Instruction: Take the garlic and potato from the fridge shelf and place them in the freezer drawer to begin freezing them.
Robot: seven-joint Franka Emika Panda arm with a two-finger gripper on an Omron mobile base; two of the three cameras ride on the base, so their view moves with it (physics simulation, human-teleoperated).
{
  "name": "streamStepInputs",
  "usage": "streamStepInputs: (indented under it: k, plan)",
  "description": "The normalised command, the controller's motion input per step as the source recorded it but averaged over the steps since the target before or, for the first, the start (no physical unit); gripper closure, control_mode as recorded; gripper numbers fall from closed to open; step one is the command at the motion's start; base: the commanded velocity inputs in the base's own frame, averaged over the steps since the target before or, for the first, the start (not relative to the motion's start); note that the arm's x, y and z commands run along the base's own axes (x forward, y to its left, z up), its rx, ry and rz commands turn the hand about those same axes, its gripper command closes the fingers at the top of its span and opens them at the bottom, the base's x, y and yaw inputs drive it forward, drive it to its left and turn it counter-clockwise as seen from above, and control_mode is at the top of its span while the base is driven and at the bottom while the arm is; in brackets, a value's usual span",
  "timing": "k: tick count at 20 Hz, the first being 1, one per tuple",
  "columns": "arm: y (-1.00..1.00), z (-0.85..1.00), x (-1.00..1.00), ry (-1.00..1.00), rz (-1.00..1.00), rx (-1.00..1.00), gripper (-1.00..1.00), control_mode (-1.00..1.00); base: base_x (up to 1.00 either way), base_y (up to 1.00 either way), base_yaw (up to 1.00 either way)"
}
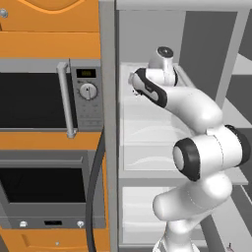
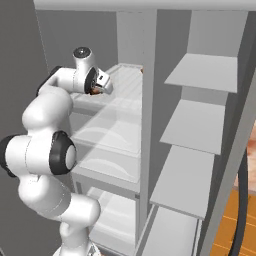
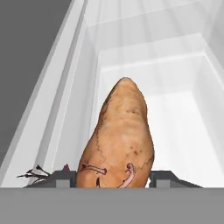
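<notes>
The hand [image 3: 114, 180] is gripping the potato [image 3: 119, 140]: in the hand view the brown, dark-speckled tuber is standing up between the two dark fingertips [image 3: 63, 178], one pressing on each flank, and it is stretching away from the hand over a pale white tray-like surface with raised side walls. In the right base view the hand [image 2: 98, 86] is reaching into the open fridge at the level of the ribbed white fridge shelf [image 2: 125, 80], with a bit of brown potato [image 2: 94, 91] peeking out at its underside, just above the shelf's clear front rim. In the left base view the hand's wrist is sitting over the same shelf [image 1: 147, 106], and the fingers themselves are hiding behind it. Below the hand, clear curved-front bins [image 2: 107, 137] are stacking down the fridge. To the hand's right, plain grey shelves [image 2: 192, 125] are stepping downward.
</notes>
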Motion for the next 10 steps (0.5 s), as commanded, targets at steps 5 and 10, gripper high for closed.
streamStepInputs:
  k: [5,10]
  plan:
    - [-0.32,0.12,-0.87,-0.17,0.00,0.00,1.00,-1.00,0.00,0.00,0.00]
    - [-0.19,0.25,-1.00,-0.04,0.00,0.00,1.00,-1.00,0.00,0.00,0.00]
